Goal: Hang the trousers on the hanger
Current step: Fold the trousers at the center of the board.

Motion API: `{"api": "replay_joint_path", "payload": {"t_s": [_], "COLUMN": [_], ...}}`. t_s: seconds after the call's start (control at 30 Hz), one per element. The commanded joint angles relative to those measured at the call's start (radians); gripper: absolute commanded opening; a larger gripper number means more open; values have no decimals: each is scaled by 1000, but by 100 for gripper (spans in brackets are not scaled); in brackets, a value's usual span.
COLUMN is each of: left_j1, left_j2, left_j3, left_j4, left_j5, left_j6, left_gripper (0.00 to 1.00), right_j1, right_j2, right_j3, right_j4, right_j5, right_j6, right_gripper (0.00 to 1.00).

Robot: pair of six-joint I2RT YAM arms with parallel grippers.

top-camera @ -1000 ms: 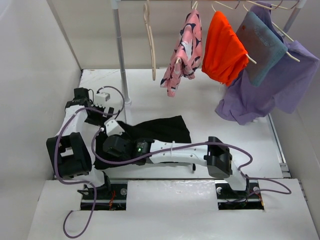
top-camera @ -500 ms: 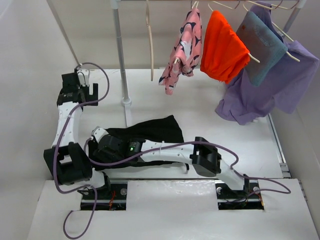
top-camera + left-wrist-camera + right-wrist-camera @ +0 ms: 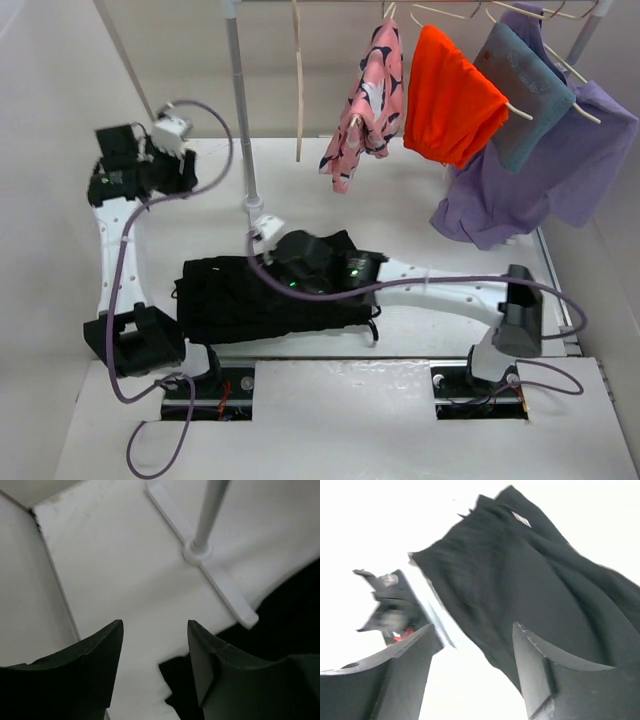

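The black trousers (image 3: 235,300) lie crumpled on the white table in front of the arms; they also show in the left wrist view (image 3: 285,615) and the right wrist view (image 3: 520,580). The pale wooden hanger (image 3: 298,80) hangs bare from the rail, edge-on, far above them. My left gripper (image 3: 112,172) is raised at the far left, well away from the cloth; its fingers (image 3: 155,625) stand open over bare table. My right gripper (image 3: 290,272) hovers over the trousers' middle, open (image 3: 474,626), with nothing between its fingers.
The rack's grey pole (image 3: 240,120) and white foot (image 3: 220,587) stand just behind the trousers. On the rail hang a pink patterned garment (image 3: 365,105), an orange one (image 3: 450,85), a teal one (image 3: 525,90) and a purple one (image 3: 540,180). White walls (image 3: 60,150) close the left side.
The right gripper opened, let go of the trousers and swung back to the right. The trousers still lie in about the same place. The left arm rose toward the far left.
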Motion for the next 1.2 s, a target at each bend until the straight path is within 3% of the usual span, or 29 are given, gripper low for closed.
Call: {"api": "replay_joint_path", "payload": {"t_s": [0.0, 0.07, 0.13, 0.23, 0.3, 0.47, 0.5, 0.6, 0.77, 0.87, 0.9, 0.93, 1.0, 1.17], "left_j1": [-89, -113, -133, -143, -152, -153, -153, -153, -153, -153, -153, -153, -153, -174], "left_j2": [-80, -149, -149, -149, -149, -140, -140, -140, -140, -122, -122, -122, -122, -112], "left_j3": [-221, -425, -504, -609, -665, -725, -725, -725, -753, -790, -790, -790, -775, -622], "left_j4": [-195, -149, -149, -83, -37, 1, 1, -69, -128, -137, -137, -137, -137, -74], "left_j5": [-116, -194, -252, -280, -309, -357, -357, -328, -328, -315, -315, -315, -306, -271], "left_j6": [215, 244, 235, 159, 108, 40, 40, 51, 94, 115, 115, 115, 124, 125], "left_gripper": [51, 57, 70, 81, 100, 100, 98, 77, 58, 34, 22, 5, 0, 0], "right_j1": [-136, -208, -248, -352, -447, -601, -615, -644, -676, -724, -735, -745, -785, -856], "right_j2": [-93, -188, -236, -290, -290, -181, -149, -25, 81, 129, 129, 129, 109, -107], "right_j3": [-213, -358, -426, -531, -573, -543, -526, -460, -448, -448, -460, -475, -549, -735], "right_j4": [-23, 0, 0, 55, 120, 235, 247, 261, 333, 382, 401, 423, 499, 588], "right_j5": [18, 30, 52, 54, 18, -97, -132, -157, -224, -295, -313, -328, -341, -227], "right_j6": [251, 313, 374, 410, 420, 391, 382, 364, 402, 442, 472, 491, 540, 698], "right_gripper": [71, 78, 88, 91, 91, 92, 92, 92, 89, 61, 39, 25, 0, 0]}}
